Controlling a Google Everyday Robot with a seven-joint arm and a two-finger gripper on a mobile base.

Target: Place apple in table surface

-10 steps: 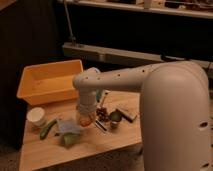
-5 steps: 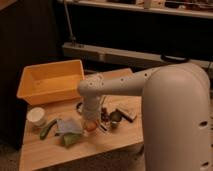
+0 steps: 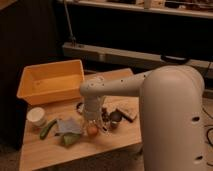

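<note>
The apple (image 3: 92, 130) is small, round and yellowish-orange. It sits low at the table surface (image 3: 75, 154), a light-brown wooden top, near its middle. My gripper (image 3: 91, 121) hangs straight down from the white arm directly above the apple and reaches its top. The apple rests on the wood and is no longer held.
An orange-yellow bin (image 3: 50, 82) stands at the back left. A white cup (image 3: 36, 116), a long green vegetable (image 3: 47, 128) and a grey packet (image 3: 67, 125) lie left of the apple. Small dark objects (image 3: 114, 118) and a flat packet (image 3: 128, 111) lie right of it.
The gripper has come down and slightly right with the apple, but is still above the table.
</note>
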